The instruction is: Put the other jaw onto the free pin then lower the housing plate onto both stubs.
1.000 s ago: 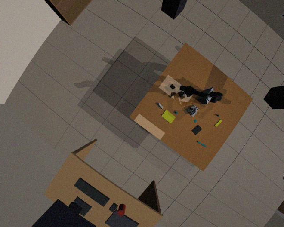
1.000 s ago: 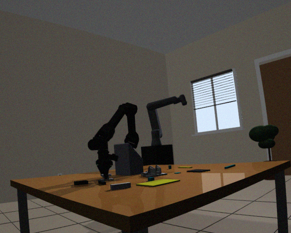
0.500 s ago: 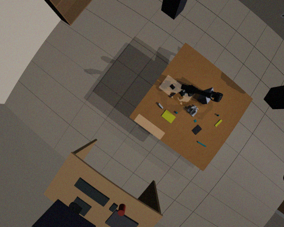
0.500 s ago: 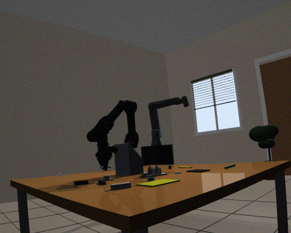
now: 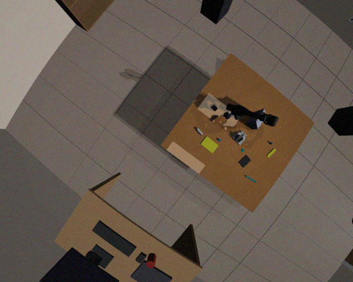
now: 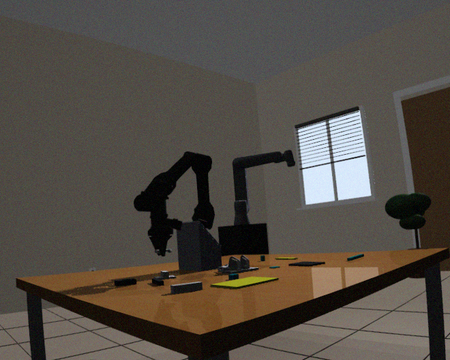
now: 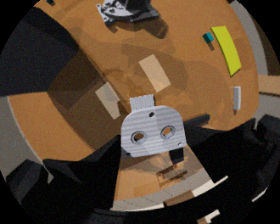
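My gripper [image 6: 161, 252] [image 7: 150, 132] is shut on the housing plate [image 7: 153, 122], a grey plate with two round holes and a ribbed tab, and holds it above the table. The gripper is to the left of the grey mechanism [image 5: 239, 137] [image 6: 237, 268] [image 7: 126, 13] in the exterior view. The mechanism stands on the table with two upright grey shapes on its base. I cannot make out its pins, gear teeth or how the jaws sit. A small grey stepped piece [image 6: 164, 274] stands on the table below the gripper.
A black block [image 5: 214, 107] [image 6: 125, 281], a grey bar [image 5: 198, 131] [image 6: 186, 287] [image 7: 237, 98], a yellow-green board [image 5: 209, 144] [image 6: 245, 282] [image 7: 228, 50] and a teal cube [image 5: 219, 140] [image 6: 233, 276] [image 7: 208, 37] lie around. A dark plate [image 5: 244, 161] [image 6: 306, 264] lies beyond the mechanism.
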`<action>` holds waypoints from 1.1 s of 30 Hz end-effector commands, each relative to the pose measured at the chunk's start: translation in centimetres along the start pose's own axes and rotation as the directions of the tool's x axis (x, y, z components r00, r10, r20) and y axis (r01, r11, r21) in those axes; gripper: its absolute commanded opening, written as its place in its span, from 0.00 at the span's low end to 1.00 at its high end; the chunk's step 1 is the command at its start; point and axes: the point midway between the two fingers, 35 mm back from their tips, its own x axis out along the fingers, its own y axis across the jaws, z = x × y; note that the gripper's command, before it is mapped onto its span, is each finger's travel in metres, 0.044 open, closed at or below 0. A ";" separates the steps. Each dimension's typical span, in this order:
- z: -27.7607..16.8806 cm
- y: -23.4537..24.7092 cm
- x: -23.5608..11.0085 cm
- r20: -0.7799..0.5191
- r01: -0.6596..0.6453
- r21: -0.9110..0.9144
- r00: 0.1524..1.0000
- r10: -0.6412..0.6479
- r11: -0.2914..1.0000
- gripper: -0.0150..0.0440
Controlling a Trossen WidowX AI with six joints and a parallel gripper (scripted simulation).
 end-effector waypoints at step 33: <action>11.4 -1.7 -1.9 -0.032 0.032 0.524 0.999 -0.017 0.851 0.85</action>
